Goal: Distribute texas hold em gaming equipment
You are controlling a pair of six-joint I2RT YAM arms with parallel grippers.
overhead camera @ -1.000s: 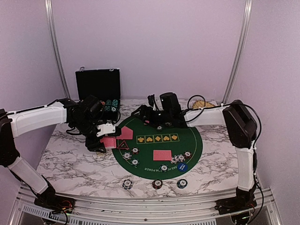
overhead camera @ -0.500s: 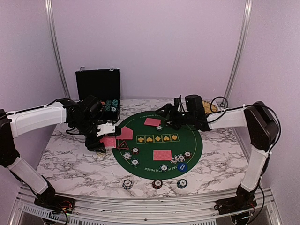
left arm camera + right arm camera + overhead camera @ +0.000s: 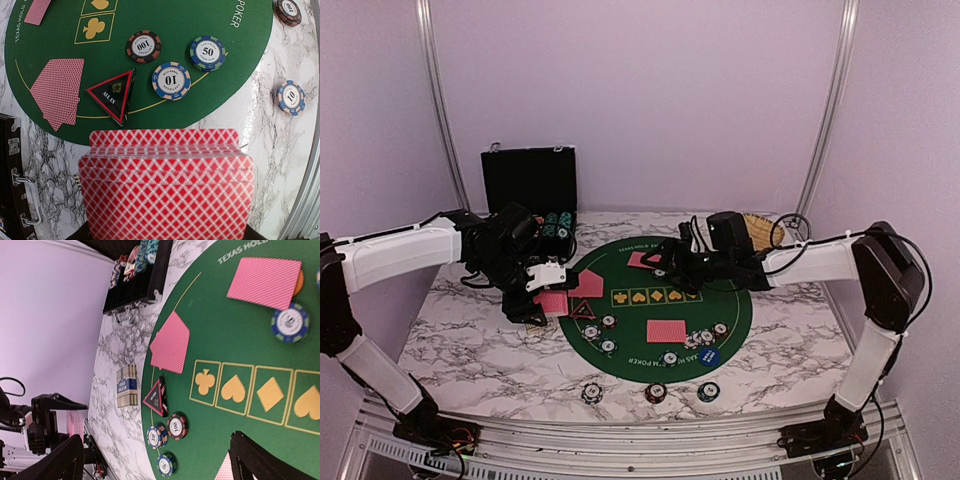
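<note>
A white marble-veined tabletop (image 3: 470,340) stands in a lilac-walled booth with metal rails up the corners. On it lies a round green felt poker mat (image 3: 735,300). A black hinged chip case (image 3: 529,180) stands open at the far left, and a woven wicker basket (image 3: 762,224) sits at the far right.

On the mat are a pair of overlapped red-backed cards (image 3: 59,92), a red-and-black triangle marker (image 3: 114,95), a dark red-striped chip (image 3: 143,46), a blue-and-white chip (image 3: 171,80) and a teal-edged chip (image 3: 207,52). A single red-backed card (image 3: 265,282) lies at the mat's far side, partly covering an orange round button (image 3: 299,282). Another small stack of red-backed cards (image 3: 667,330) lies near the mat's middle, and a blue round button (image 3: 710,356) sits at its near edge.

The left arm reaches in from the left, its elbow bent. The left hand (image 3: 535,295) is closed on a deck of red-backed playing cards (image 3: 167,185), held just off the mat's left edge, close by the triangle marker.

The right arm stretches low across from the right. The right hand (image 3: 668,262) is spread wide and empty, just beside the single far card.

A second ago the right hand covered that far spot. Half a second ago it had drawn back to the right, baring the card. Now it has swung left again. The left arm and its deck have not moved.
</note>
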